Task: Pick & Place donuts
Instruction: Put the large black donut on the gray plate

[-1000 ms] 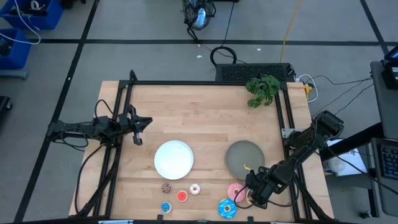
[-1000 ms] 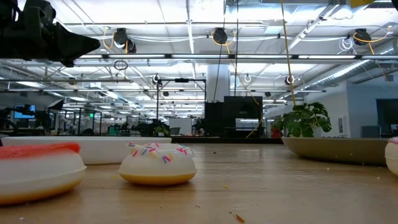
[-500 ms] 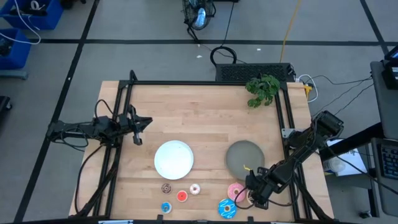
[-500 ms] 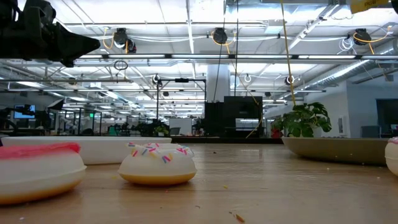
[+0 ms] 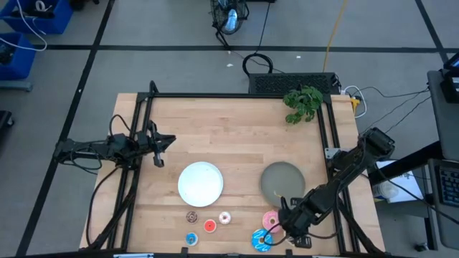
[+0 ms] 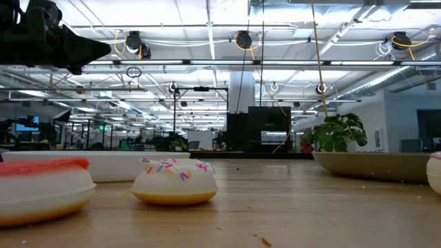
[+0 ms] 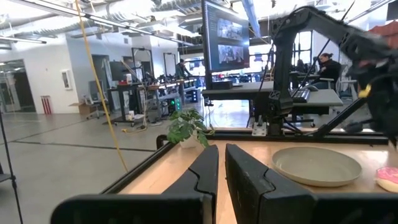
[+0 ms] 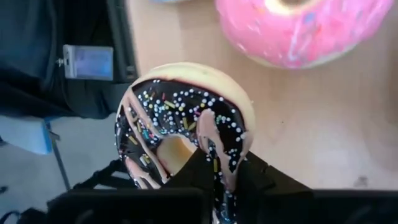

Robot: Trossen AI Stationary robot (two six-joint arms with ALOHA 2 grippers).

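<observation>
1. The right gripper [image 5: 285, 231], at the lower right of the high view, is clenching the chocolate donut [image 8: 186, 140], lifted beside the pink donut [image 5: 270, 219].
2. The blue donut [image 5: 260, 240] is lying just below.
3. The left gripper [image 5: 159, 149], fingers closed together, is waiting at the table's [image 5: 237, 136] left.

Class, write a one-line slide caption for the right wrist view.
Right claw grips the chocolate donut beside the pink donut on the table.
</observation>
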